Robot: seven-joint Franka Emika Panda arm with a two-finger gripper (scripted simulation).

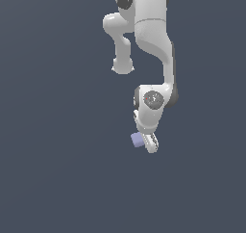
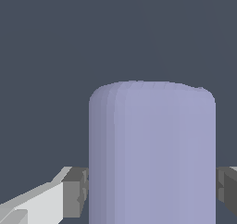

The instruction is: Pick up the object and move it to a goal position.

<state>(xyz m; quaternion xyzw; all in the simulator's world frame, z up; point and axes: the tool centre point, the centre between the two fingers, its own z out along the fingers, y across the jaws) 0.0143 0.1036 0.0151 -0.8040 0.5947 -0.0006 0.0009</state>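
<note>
Exterior view: I see the white arm (image 1: 153, 44) coming down from the top edge, its upper part cut off by the frame. At its lower end the pincer (image 1: 145, 143) points down. The lavender-blue block (image 1: 137, 139) sits at the pincer's tip, sticking out toward the exterior view's left. A good part of it shows; the rest is behind the white fingers. From here I cannot make out the finger gap or any contact. The ground (image 1: 57, 155) is one flat dark grey-blue tone, so I cannot tell whether the block rests on it or is lifted.

Wrist view: this one gives me what the other hides. The block (image 2: 152, 153) fills the middle, rounded at its far end, its near end cut off by the frame. A grey pad (image 2: 74, 193) meets one side of it and a second pad (image 2: 227, 190) meets the opposite side. The pincer (image 2: 152, 193) is closed onto the block, both pads touching it.
</note>
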